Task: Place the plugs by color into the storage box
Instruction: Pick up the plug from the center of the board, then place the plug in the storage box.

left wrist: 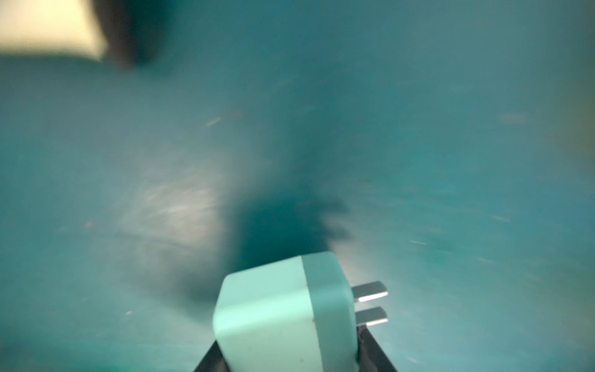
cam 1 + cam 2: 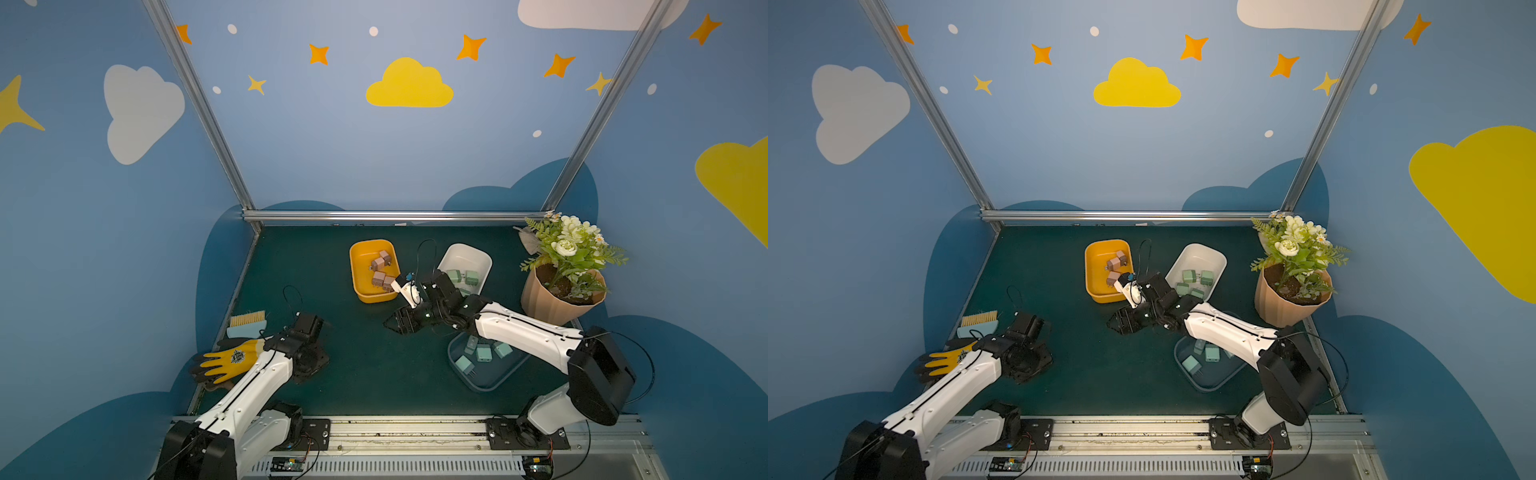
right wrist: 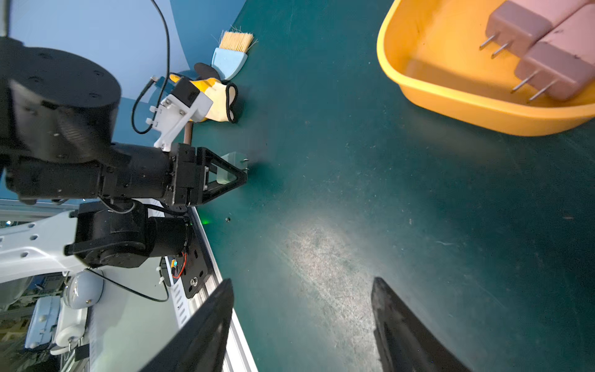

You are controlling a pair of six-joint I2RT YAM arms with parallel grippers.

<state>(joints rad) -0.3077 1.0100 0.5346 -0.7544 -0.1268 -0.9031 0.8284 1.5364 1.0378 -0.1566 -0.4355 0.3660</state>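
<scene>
- The left tool (image 3: 239,170) was closed on a light teal plug (image 1: 283,315). It gripped the plug across its body, and the two prongs (image 1: 370,302) jutted sideways clear of the jaws. Whether the plug was off the surface (image 2: 365,374) could not be told.
- The right tool (image 3: 302,282) was open and empty over bare surface, near the yellow bin (image 2: 360,286) of pink plugs (image 2: 380,270).
- The held plug looked to match the teal plugs (image 2: 483,353) in the dark blue tray (image 2: 488,379), not the pale green plugs (image 2: 463,276) in the white bin (image 2: 461,254).
- That tray lay well apart from the left tool, across the surface to its right and partly under the right arm (image 2: 523,332). The carry would probably need that arm out of the way.
</scene>
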